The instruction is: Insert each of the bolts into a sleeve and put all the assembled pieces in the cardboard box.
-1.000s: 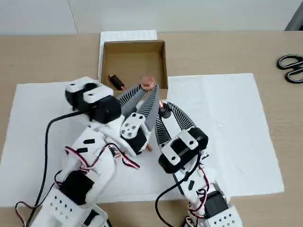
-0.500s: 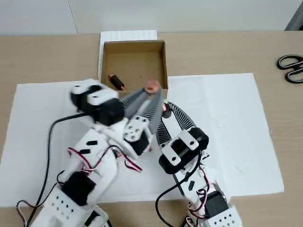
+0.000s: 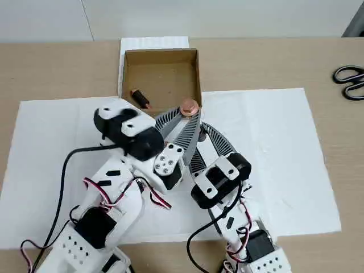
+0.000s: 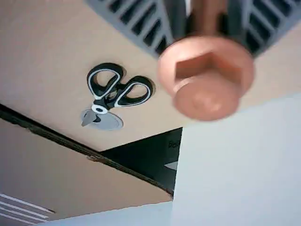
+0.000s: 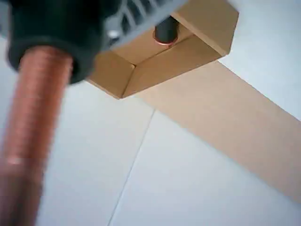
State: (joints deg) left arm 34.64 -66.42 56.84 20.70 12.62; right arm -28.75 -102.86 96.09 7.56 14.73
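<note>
Pinches the copper bolt just behind its flanged head in the left gripper, fingers closed tight on it, head at the fingertips. Clamps the black sleeve in the right gripper, likewise closed, pressed close against the left one to line bore up with thread. Shows, from the right wrist, the threaded shank still outside the sleeve, its tip only at the mouth. Seems to be only starting the insertion, with most of the shank still to go in. Holds the pair right at the near wall of the cardboard box, presumably for a short drop inside. Has one finished piece lying in the box. Leaves the scissors well apart on the bare table, beyond the white paper.
</note>
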